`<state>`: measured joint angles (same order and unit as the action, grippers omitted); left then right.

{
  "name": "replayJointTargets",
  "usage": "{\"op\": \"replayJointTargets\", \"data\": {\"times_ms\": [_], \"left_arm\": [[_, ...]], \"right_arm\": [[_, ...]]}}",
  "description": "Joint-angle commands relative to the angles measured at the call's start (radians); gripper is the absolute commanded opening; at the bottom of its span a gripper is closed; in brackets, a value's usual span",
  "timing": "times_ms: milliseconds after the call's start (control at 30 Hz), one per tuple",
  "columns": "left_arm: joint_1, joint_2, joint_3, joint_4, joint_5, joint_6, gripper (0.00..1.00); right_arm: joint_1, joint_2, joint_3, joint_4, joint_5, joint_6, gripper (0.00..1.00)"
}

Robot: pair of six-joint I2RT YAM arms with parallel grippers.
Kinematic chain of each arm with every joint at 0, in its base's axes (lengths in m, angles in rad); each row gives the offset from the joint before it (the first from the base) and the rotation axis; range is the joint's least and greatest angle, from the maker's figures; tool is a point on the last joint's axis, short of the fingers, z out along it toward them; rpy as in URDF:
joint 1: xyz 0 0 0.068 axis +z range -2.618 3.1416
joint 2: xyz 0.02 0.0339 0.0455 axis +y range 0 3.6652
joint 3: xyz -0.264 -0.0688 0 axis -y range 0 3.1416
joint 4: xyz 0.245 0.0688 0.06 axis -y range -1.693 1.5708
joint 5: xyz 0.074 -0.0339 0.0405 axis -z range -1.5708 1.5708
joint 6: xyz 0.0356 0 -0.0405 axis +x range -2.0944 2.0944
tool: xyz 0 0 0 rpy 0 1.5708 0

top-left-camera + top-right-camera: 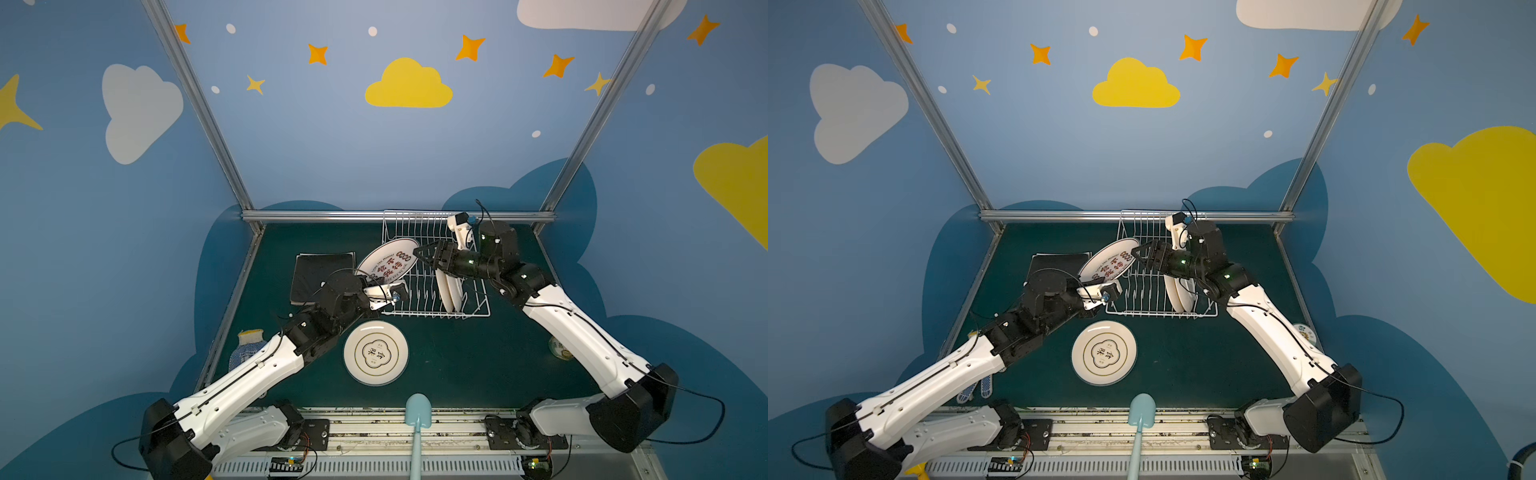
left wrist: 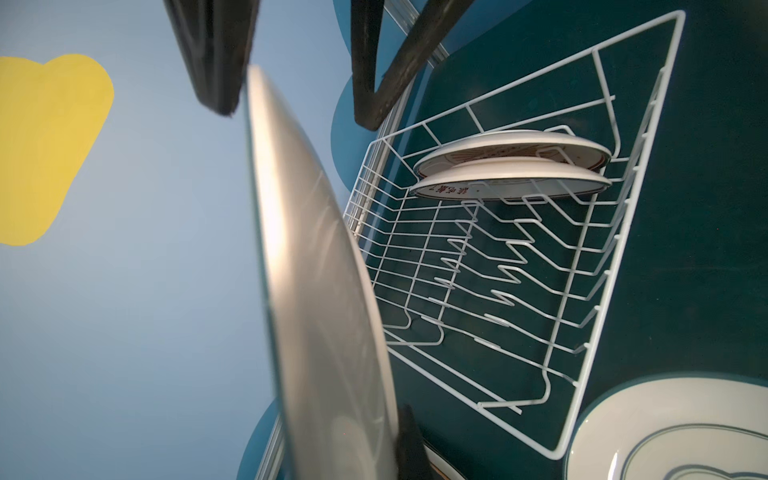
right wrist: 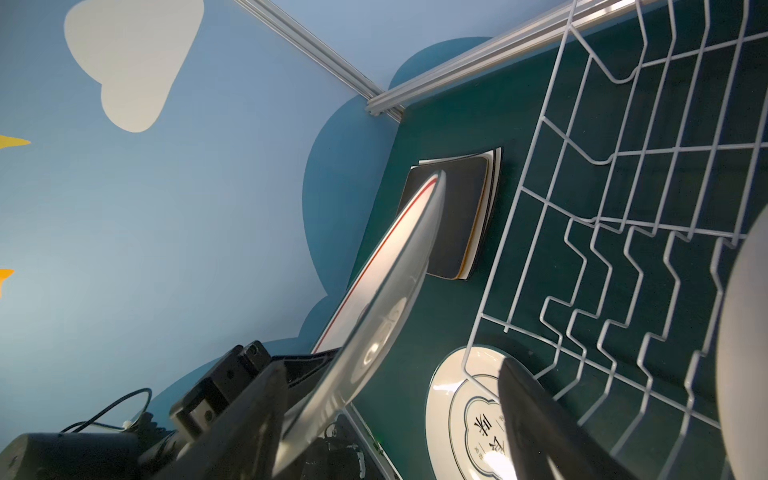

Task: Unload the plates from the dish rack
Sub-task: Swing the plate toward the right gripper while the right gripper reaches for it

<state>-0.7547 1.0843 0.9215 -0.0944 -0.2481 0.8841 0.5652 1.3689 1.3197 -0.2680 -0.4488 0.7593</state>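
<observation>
Here, key relation: the held plate [image 1: 388,259] spans the gap between our arms, its disc slanting from the left end effector [image 1: 371,280] at its low near rim up to the right end effector [image 1: 424,258] at its high far rim.
Left end effector: clamped tight on the plate's lower rim.
Right end effector: jaws well apart, one either side of the upper rim; we see no grip there.
Nearer arm: the left has this plate; the right is nearer the two racked plates [image 1: 451,291], standing on edge just below its wrist.
Where it is: in the air, tilted, above the left edge of the dish rack [image 1: 482,309], seated in no slot.
Its look: round, white, glossy, red and dark printed characters on its face, a thin red line at the rim.
Unloaded so far: a round flat plate [image 1: 376,352] lies face up on the table [image 1: 478,365] in front of the rack; a square stack [image 1: 320,272], black plate on top, lies left of the rack.
Our judgement: the coming move turns on which end effector keeps the rim; we cannot tell which.
</observation>
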Motion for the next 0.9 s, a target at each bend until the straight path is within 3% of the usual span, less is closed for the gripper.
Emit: {"op": "replayJointTargets", "data": {"times_ms": [0, 433, 600, 867], "left_arm": [[-0.020, 0.005, 0.002, 0.113, -0.039, 0.086, 0.03], [-0.060, 0.045, -0.020, 0.184, -0.109, 0.193, 0.04], [-0.061, 0.056, -0.026, 0.198, -0.126, 0.209, 0.15], [-0.062, 0.075, -0.029, 0.216, -0.140, 0.227, 0.18]], "right_arm": [[0.010, 0.027, 0.043, -0.024, -0.035, 0.028, 0.76], [0.019, 0.098, 0.053, -0.048, -0.098, 0.109, 0.53], [0.018, 0.104, 0.050, -0.046, -0.104, 0.110, 0.44], [0.016, 0.108, 0.036, -0.014, -0.114, 0.130, 0.21]]}}
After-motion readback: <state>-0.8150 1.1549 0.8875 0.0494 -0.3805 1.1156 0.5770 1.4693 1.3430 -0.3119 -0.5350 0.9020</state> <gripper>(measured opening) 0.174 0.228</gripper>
